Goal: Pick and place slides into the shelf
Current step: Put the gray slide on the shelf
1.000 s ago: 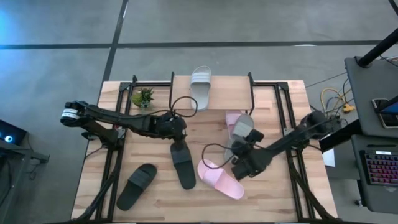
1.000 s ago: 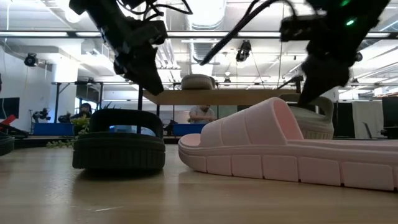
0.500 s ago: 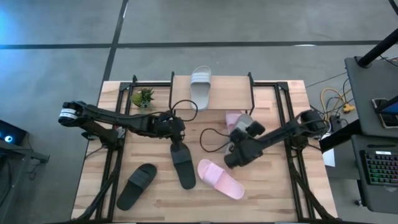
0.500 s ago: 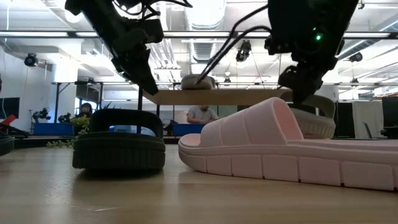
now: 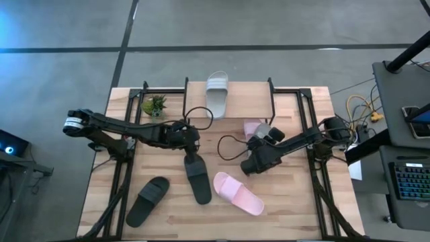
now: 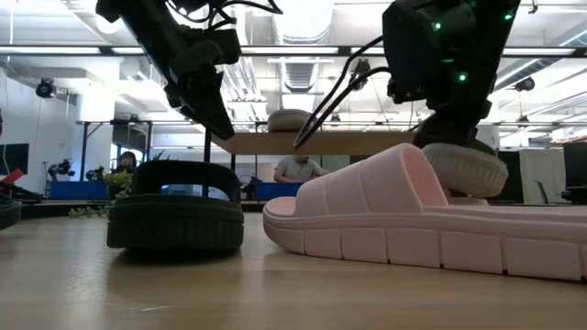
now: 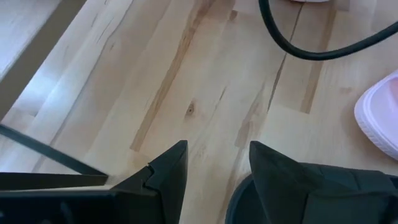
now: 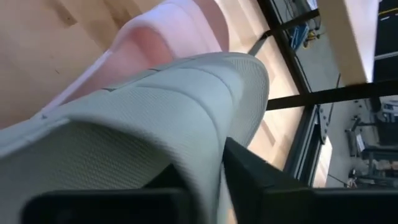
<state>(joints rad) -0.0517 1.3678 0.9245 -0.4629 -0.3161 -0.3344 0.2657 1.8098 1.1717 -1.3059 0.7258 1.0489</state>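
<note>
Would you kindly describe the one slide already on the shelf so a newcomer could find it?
Look to the table's far edge, where the shelf stands between two black uprights. On its board lies a light grey slide, left of centre. It alone is on the shelf; another grey one is in my right gripper, and the rest lie on the table.

Floor (image 5: 269,23) was grey concrete with dark seam lines crossing it. Work table (image 5: 302,202) had a light wood plank top on a black frame. Small potted plant (image 5: 155,104) sat on its far left part. Desk at the right edge held a backlit keyboard (image 5: 411,183); yellow cables (image 5: 359,106) lay beside it. Low view: open ceiling with strip lights (image 6: 303,18), and a person (image 6: 295,168) seated far back.
</note>
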